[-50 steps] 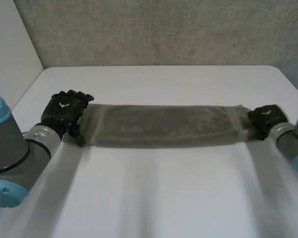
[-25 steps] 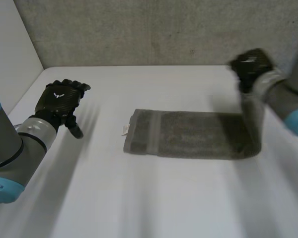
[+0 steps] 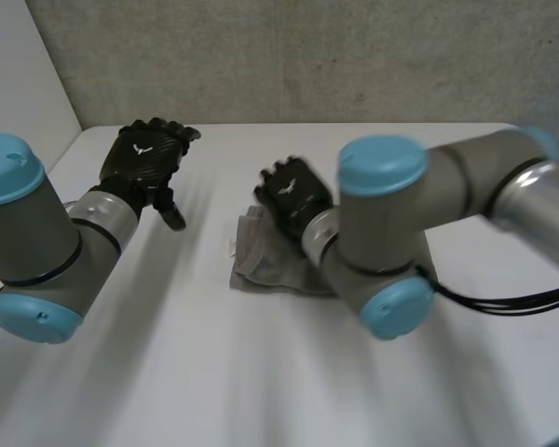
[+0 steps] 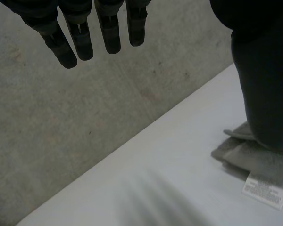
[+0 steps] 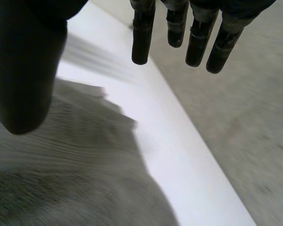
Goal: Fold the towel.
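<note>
White table (image 3: 214,372) against a grey concrete wall (image 3: 307,56): a grey towel (image 3: 259,261) lies bunched and partly folded near the middle of the table. Much of it is hidden behind the right arm (image 3: 391,233) in the head view. A white label (image 4: 266,189) hangs from the towel's edge at the end nearer the left hand; faint lines of print show on it, too small to read. The right hand (image 3: 293,197) is over that same end, fingers (image 5: 198,42) straight and apart from the thumb, grasping nothing. It does not touch the cloth. The left hand (image 3: 147,160) is raised well apart from the towel, toward the wall side of the table, its fingers (image 4: 80,40) likewise straight and empty. Each hand's back bears a small white emblem (image 3: 142,147), its shape like a bird with spread wings.
</note>
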{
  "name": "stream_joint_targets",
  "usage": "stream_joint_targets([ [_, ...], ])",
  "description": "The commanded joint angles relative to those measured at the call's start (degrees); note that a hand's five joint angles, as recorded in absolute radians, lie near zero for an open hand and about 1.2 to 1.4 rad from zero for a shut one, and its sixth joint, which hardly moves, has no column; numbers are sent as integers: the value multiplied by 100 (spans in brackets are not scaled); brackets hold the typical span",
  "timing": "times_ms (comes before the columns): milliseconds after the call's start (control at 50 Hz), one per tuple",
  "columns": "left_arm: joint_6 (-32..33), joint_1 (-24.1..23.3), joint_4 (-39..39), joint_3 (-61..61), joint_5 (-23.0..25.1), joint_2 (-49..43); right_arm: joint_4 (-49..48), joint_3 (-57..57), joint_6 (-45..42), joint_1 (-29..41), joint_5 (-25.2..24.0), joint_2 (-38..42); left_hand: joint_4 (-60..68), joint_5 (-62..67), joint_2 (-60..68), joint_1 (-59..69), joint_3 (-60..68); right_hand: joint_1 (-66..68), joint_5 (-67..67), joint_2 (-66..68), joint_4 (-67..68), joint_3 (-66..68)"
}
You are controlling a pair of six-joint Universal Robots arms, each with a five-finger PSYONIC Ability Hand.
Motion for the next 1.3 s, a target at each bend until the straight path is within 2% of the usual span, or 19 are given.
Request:
stream_joint_targets([
  [20,-23,-198,-3,50,-10,-16,79,1415,630,-1071,59,-1302,-474,-1226,-439,-482,-382,-339,-346,-396,-432,-360],
  [200,-23,-348,6,-47,-10,-34,-518,3598,-73,-2128,-231,-1567,-474,-1226,-439,-482,-382,594,587,537,501,574],
  [240,-23,-374,6,-56,-10,-43,-860,3992,-257,-2303,-275,-1549,-491,-1242,-456,-499,-399,1831,1825,1775,1739,1811],
  [300,-23,-383,6,-65,-10,-43,-967,4099,-302,-2330,-275,-1541,-474,-1226,-439,-482,-382,2596,2589,2539,2503,2576],
  [340,-23,-383,-3,-56,-19,-34,-1037,4134,-310,-2339,-266,-1541,-474,-1226,-440,-483,-382,4303,4297,4247,4211,4283],
  [360,-23,-383,-3,-56,-19,-34,-1037,4134,-310,-2339,-266,-1541,-474,-1226,-439,-482,-382,4312,4305,4255,4219,4291],
  [400,-23,-374,-3,-56,-19,-16,-1046,4038,-328,-2348,-240,-1558,-490,-1242,-456,-499,-398,6402,6395,6345,6309,6382],
  [460,-23,-366,-3,-56,-19,10,-1046,3941,-328,-2339,-240,-1585,-474,-1226,-439,-482,-382,6661,6654,6604,6568,6640],
  [580,-23,-383,-3,23,-107,80,-949,3158,-328,-2190,-240,-1857,-474,-1226,-439,-482,-382,6661,6654,6604,6568,6640],
  [680,-23,-383,-11,164,-142,186,-773,2306,-328,-1293,-284,-1839,-474,-1226,-439,-482,-382,6661,6654,6604,6568,6640],
  [780,-207,-383,-20,374,-343,283,-431,1236,-704,-118,-660,-841,-474,-1226,-440,-483,-382,6661,6654,6604,6568,6640],
  [880,-515,-357,-29,559,-528,283,-220,848,-1398,410,-1030,-233,-474,-1226,-440,-483,-382,6661,6654,6604,6568,6640],
  [940,-647,-357,-38,699,-538,195,-176,733,-1523,517,-856,-47,-474,-1226,-439,-482,-382,6661,6654,6604,6568,6640],
  [960,-674,-366,-64,752,-546,169,-176,689,-1462,500,-655,-20,-474,-1226,-439,-482,-382,4901,4895,4844,4808,4881],
  [980,-674,-366,-64,753,-546,168,-176,689,-1462,500,-653,-20,-474,-1226,-439,-482,-382,4883,4877,4827,4791,4863],
  [1000,-674,-374,-108,805,-538,133,-193,697,-1331,491,-418,-11,-474,-1226,-439,-482,-382,1969,1963,1912,1876,1949],
  [1020,-674,-374,-108,805,-538,133,-219,732,-1112,491,-137,-81,-474,-1226,-439,-482,-382,-59,-65,-115,-152,-79],
  [1120,-691,-541,-205,1103,-529,-288,-228,942,-191,281,418,-659,-474,-1226,-439,-482,-382,-339,-346,-396,-432,-360],
  [1300,-700,-981,-407,1588,-538,-886,-255,1796,1491,-441,305,-1532,-457,-1209,-423,-466,-365,-339,-346,-396,-432,-360],
])
